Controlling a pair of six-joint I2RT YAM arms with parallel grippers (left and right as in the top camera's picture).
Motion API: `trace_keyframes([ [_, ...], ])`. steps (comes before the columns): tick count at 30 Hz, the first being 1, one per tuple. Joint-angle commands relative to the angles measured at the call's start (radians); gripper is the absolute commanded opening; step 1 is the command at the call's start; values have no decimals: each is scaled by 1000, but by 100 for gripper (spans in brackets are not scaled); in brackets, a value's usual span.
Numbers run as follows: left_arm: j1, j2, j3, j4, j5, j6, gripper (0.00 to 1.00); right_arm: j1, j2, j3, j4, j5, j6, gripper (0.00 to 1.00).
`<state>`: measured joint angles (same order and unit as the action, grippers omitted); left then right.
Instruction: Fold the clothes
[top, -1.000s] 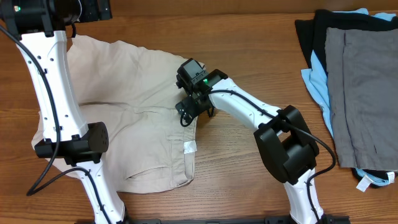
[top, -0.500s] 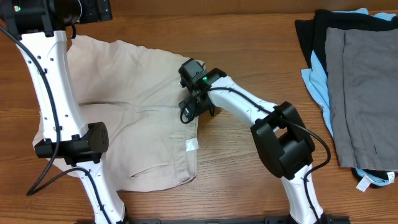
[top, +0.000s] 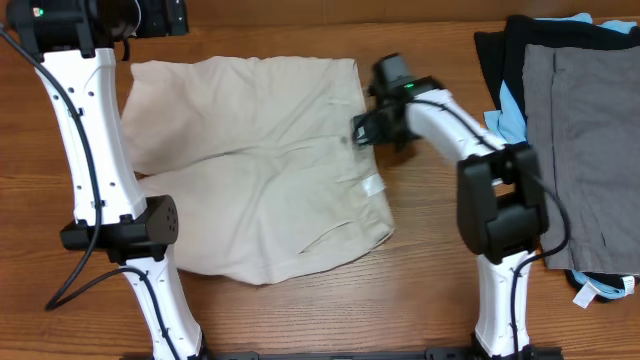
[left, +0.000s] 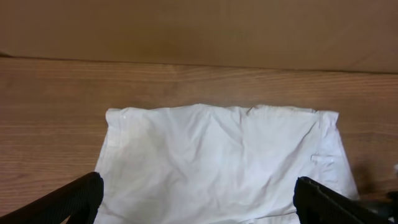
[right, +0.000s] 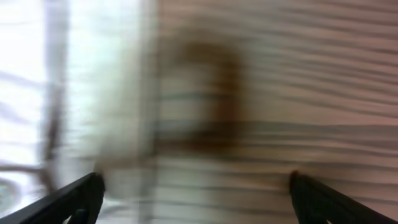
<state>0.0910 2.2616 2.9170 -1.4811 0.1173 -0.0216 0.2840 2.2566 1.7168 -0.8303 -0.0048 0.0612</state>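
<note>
The pale beige shorts (top: 250, 180) lie spread flat on the wooden table, waistband to the right with its small white label (top: 373, 186), legs to the left. My right gripper (top: 372, 128) is at the waistband's upper right edge. Its wrist view is motion-blurred and shows the fingers (right: 196, 199) wide apart over wood, with pale cloth (right: 93, 81) at the left. My left gripper (left: 199, 208) is open and hovers above the shorts (left: 217, 162), holding nothing. The left arm (top: 90, 120) covers the shorts' left edge.
A pile of black, light-blue and grey garments (top: 570, 130) lies at the right edge of the table. A brown wall (left: 199, 28) runs along the table's far edge. Both arm bases stand at the front edge.
The shorts have shifted right and now lie flatter, the waistband carried rightwards. My right gripper has swung right and towards the back. The left arm has hardly moved.
</note>
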Motion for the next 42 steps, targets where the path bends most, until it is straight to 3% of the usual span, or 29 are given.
trace_keyframes([
  [1,-13,72,-10,-8,7,22,100,-78,50,-6,-6,-82,48,100],
  [8,-27,214,-10,24,6,22,100,-142,47,71,-109,-282,48,100],
  [15,-26,371,-10,99,6,22,100,-113,24,324,-301,-293,43,100],
  [20,-23,463,-10,128,2,15,100,-68,23,407,-325,-293,39,100],
  [24,-17,510,-10,120,-19,5,100,-21,24,406,-246,-309,40,100],
  [32,-16,544,-10,95,-12,-32,100,110,81,403,73,-277,44,100],
  [42,-16,544,-10,60,-5,-68,100,121,180,403,158,-338,90,100],
])
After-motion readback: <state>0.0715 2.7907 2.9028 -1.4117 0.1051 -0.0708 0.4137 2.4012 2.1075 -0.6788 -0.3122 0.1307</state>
